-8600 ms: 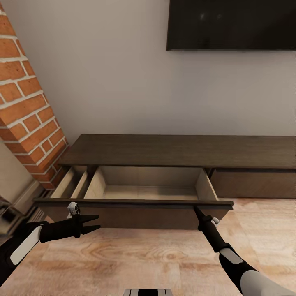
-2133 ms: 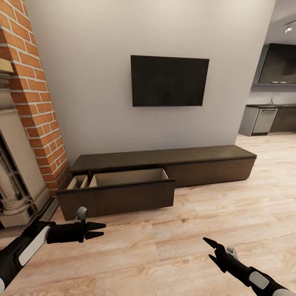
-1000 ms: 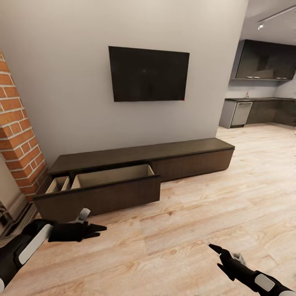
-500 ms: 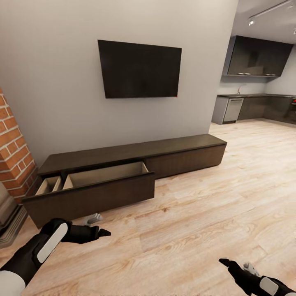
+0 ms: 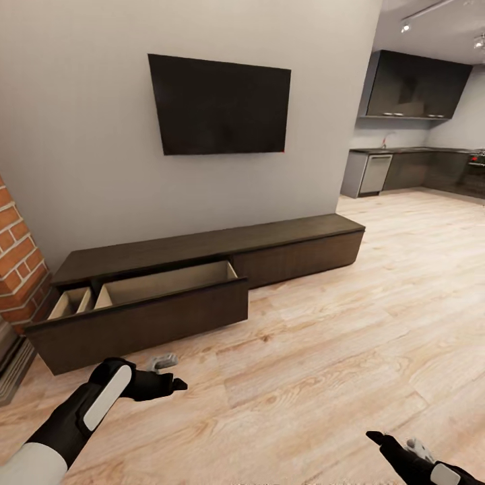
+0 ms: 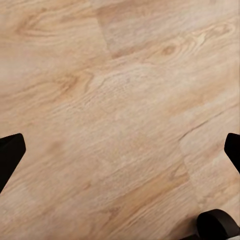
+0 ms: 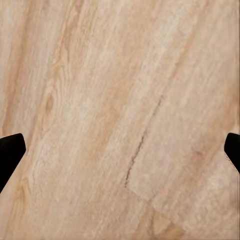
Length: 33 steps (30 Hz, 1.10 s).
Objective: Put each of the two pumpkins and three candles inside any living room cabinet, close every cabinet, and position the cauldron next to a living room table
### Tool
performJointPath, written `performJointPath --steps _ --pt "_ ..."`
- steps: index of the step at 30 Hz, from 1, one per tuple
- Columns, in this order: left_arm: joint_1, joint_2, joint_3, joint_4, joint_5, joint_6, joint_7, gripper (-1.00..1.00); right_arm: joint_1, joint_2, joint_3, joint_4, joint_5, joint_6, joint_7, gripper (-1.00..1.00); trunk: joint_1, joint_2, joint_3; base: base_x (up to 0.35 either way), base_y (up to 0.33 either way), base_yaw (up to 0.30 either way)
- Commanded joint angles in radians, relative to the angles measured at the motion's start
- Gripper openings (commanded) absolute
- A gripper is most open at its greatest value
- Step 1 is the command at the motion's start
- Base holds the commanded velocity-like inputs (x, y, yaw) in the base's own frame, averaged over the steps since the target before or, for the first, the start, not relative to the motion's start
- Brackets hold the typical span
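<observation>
Head view: the cabinet (image 5: 202, 252) stands along the grey wall under the television (image 5: 219, 104), its left drawer (image 5: 138, 313) pulled out and bare inside. Left gripper (image 5: 176, 385) and right gripper (image 5: 374, 438) hang over floorboards (image 5: 337, 350). Both wrist views: fingertips spread wide, nothing between them

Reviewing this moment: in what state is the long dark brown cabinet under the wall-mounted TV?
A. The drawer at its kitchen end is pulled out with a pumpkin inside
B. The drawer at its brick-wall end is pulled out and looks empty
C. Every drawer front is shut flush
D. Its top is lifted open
B: the cabinet has its drawer near the brick wall pulled out, with bare pale insides visible.
</observation>
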Motion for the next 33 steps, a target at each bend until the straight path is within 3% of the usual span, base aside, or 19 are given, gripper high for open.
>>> performJointPath --steps 1,13,28,33 --pt "0.000 0.001 -0.002 -0.001 0.001 0.002 0.000 1.00 -0.002 0.000 0.008 0.004 -0.011 0.003 0.006 1.00 0.000 0.000 -0.003 0.000 0.000 -0.163" --pt "0.000 -0.001 -0.008 -0.003 0.002 0.004 -0.001 1.00 -0.001 0.000 0.009 0.007 -0.011 0.002 0.006 1.00 0.000 0.000 -0.020 0.052 -0.047 -0.170" --pt "0.000 -0.020 -0.012 -0.030 -0.001 0.004 0.003 1.00 0.000 -0.001 0.010 0.007 -0.009 0.002 0.008 1.00 -0.058 0.105 0.009 0.001 -0.001 -0.068" --pt "0.000 -0.021 -0.013 -0.030 -0.001 0.004 0.003 1.00 0.035 0.000 0.010 0.006 -0.009 -0.057 0.013 1.00 -0.077 0.140 0.024 0.000 0.000 0.000"
